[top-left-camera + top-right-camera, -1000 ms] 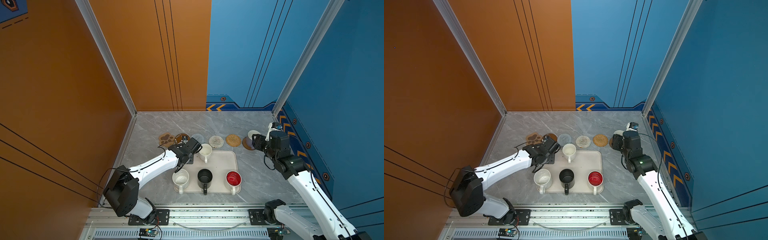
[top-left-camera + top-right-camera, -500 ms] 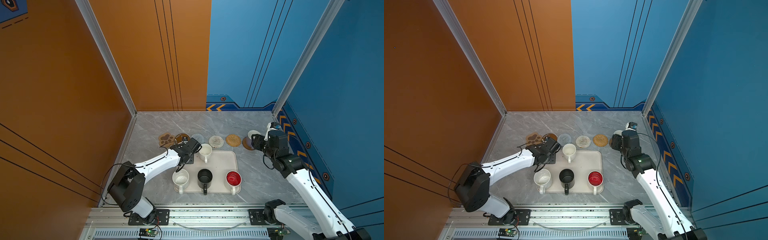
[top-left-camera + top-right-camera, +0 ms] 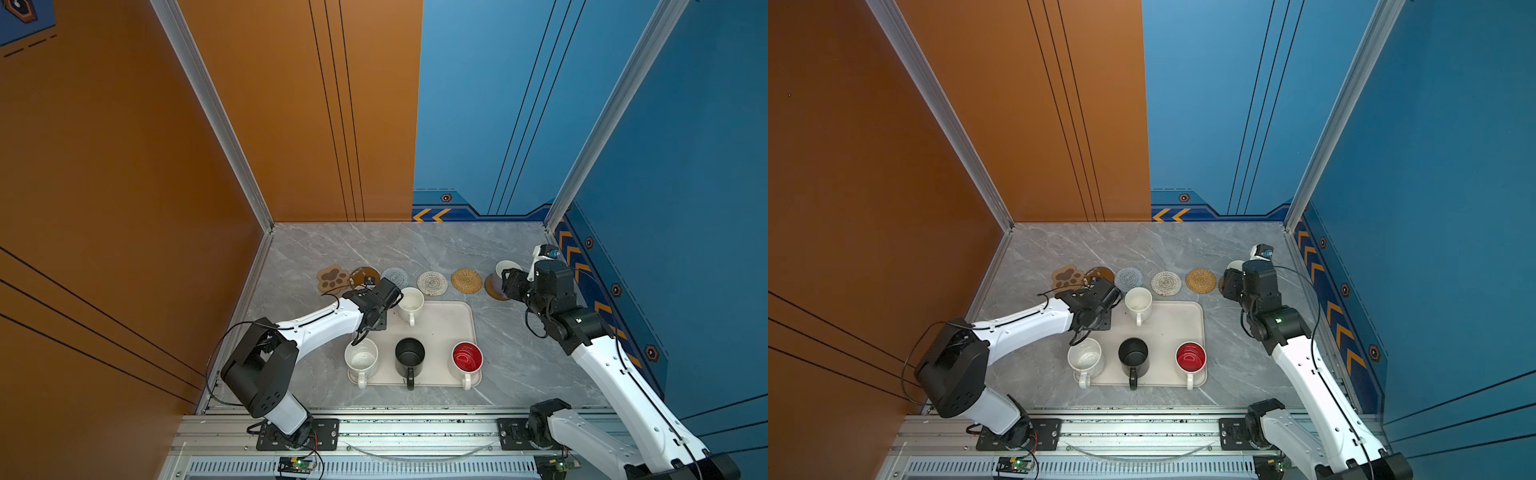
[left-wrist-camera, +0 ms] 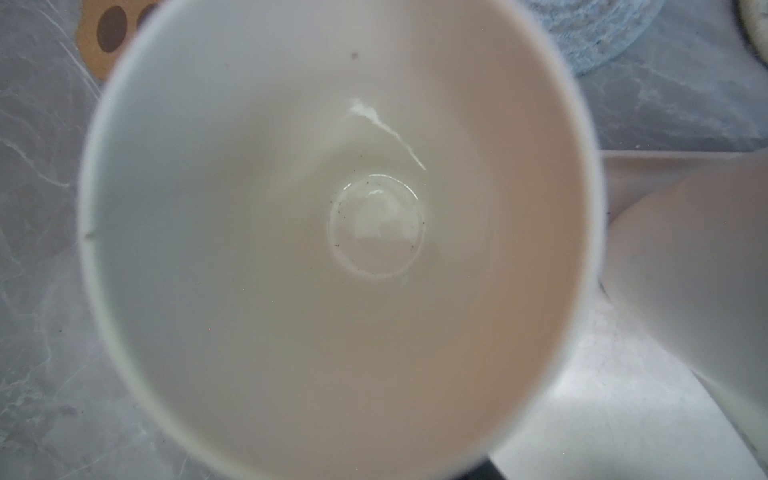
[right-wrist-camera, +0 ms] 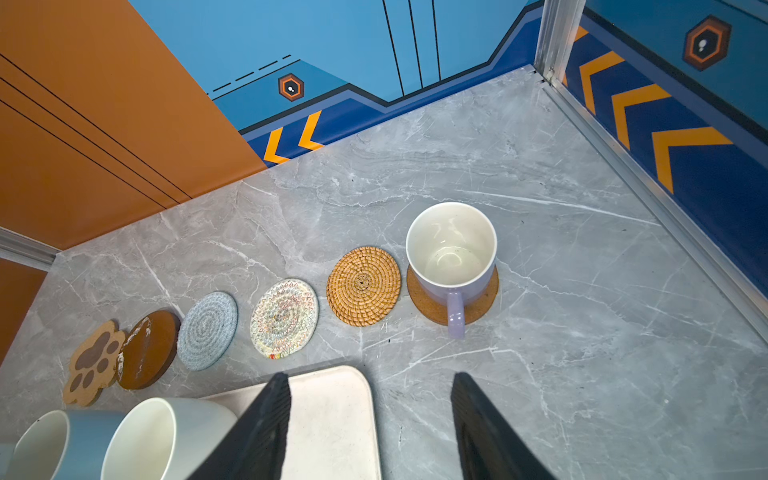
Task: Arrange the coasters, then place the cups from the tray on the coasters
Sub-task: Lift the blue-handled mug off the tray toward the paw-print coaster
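Six coasters lie in a row behind the tray [image 3: 449, 320], from the paw coaster [image 3: 332, 278] to the far-right brown coaster. The lavender cup [image 5: 453, 257] stands on the far-right brown coaster [image 5: 478, 309]. My right gripper [image 5: 370, 378] is open and empty, well above and short of that cup. My left gripper [image 3: 374, 307] hangs over the tray's back left corner, its fingers down beside the light blue cup [image 5: 41, 444]. That cup's white inside [image 4: 340, 232] fills the left wrist view and hides the fingers. The cream-white [image 3: 410, 301], speckled [image 3: 361, 359], black [image 3: 409, 357] and red-inside [image 3: 467, 357] cups stand on the tray.
The orange wall runs along the left of the marble table [image 3: 374, 245] and the blue wall [image 3: 590, 266] along its right, close behind my right arm. The metal rail [image 3: 415, 428] borders the near edge.
My left arm's elbow has shifted slightly while its gripper stays over the tray's back left corner. My right gripper has barely moved.
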`<state>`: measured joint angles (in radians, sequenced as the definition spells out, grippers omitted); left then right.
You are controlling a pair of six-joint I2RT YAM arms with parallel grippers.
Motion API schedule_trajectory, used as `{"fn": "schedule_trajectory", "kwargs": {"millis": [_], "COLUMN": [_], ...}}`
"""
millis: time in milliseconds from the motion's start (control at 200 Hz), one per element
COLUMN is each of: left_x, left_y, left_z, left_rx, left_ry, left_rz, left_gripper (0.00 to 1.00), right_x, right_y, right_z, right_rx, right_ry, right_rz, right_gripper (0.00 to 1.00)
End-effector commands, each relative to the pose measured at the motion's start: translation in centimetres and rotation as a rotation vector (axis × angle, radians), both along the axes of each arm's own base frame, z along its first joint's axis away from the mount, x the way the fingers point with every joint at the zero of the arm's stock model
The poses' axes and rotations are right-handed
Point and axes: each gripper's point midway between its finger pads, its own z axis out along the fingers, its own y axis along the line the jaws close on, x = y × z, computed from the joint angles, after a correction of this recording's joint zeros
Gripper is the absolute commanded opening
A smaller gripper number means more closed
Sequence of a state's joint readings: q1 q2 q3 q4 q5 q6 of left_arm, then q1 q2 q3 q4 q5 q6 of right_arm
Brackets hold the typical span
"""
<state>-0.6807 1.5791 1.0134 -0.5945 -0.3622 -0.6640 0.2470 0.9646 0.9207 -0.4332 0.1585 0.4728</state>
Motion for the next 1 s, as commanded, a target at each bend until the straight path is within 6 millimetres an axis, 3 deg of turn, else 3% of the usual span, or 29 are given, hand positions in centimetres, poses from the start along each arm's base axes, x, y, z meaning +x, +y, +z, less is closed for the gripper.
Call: {"fn": "schedule_trajectory", "kwargs": {"millis": [0,180,486,996], "left_x": [0.0,0.3,0.5,0.6], "left_y": [0.2,0.4,0.5,1.1], "left_z": [1.0,1.9,0.6,0.2], "left_rx": [-0.033,-0.043,-0.025,-0.015], "left_ry": [-0.030,-0.066,-0.042,-0.047], "left_rz": [0.020,0.029,0.039,0.065], "left_gripper": [0.40,0.40,0.39,0.26], "right_x": [0.3,0.5,0.5,0.5], "right_y": [0.2,0.3,0.3,0.3], "right_z": [-0.2,-0.3,-0.4,-0.4], "right_rx": [0.015,0.017,0.017,0.015], "right_ry": [-0.003,0.001,0.003,0.005], "right_rz": [0.002,0.007,0.008,0.008], "right_gripper": [0.60,0.60,0.59,0.59]}}
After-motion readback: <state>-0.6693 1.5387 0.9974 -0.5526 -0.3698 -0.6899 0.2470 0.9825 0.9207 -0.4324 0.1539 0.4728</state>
